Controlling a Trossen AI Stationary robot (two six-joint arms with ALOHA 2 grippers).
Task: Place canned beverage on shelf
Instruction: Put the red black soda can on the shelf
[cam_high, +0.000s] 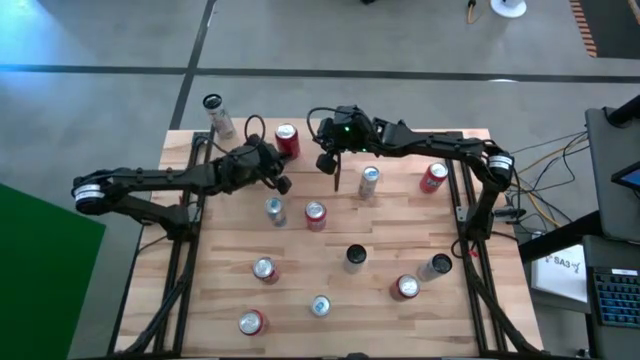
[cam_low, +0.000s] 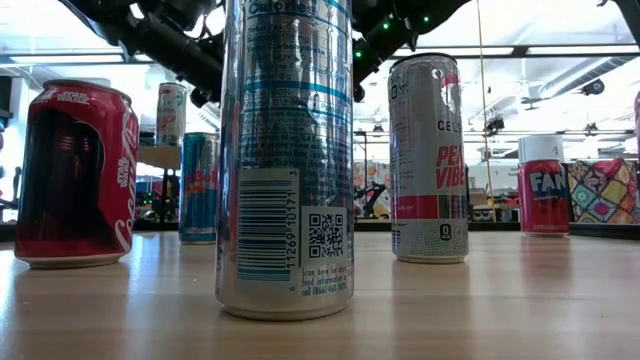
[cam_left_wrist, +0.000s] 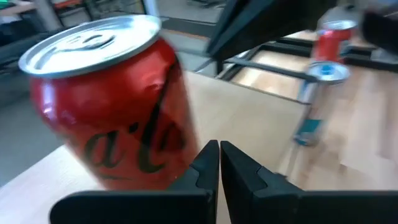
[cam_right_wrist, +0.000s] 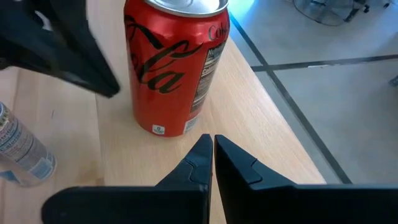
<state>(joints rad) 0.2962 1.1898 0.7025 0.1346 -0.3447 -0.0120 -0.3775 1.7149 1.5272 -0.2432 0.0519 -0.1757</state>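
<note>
Red and upright, the cola can (cam_high: 287, 141) stands on the pale wooden shelf (cam_high: 400, 137) that runs along the far edge of the surface (cam_high: 330, 270), towards that board's left end. We judge it already set down there, since neither hand has hold of it. Our left hand (cam_high: 283, 184) hovers just beside the can on the near-left side, its fingers pressed together and empty; in the left wrist view the can (cam_left_wrist: 112, 112) fills the space just past the closed fingertips (cam_left_wrist: 208, 163). Our right hand (cam_high: 336, 176) hangs just to the can's right, likewise closed on nothing, with the can (cam_right_wrist: 174, 68) close ahead of it in the right wrist view. We read both arms as bracketing the can after the placing, clear enough not to knock it. Another red can (cam_high: 433, 177) and a slim silver can (cam_high: 369, 182) sit farther right along the back. Loose cans dot the rest of the surface, among them a red-topped can (cam_high: 315, 215) near the middle and a tall silver can (cam_low: 285, 160) nearest the low camera, so any retreat should stay high above them.
</note>
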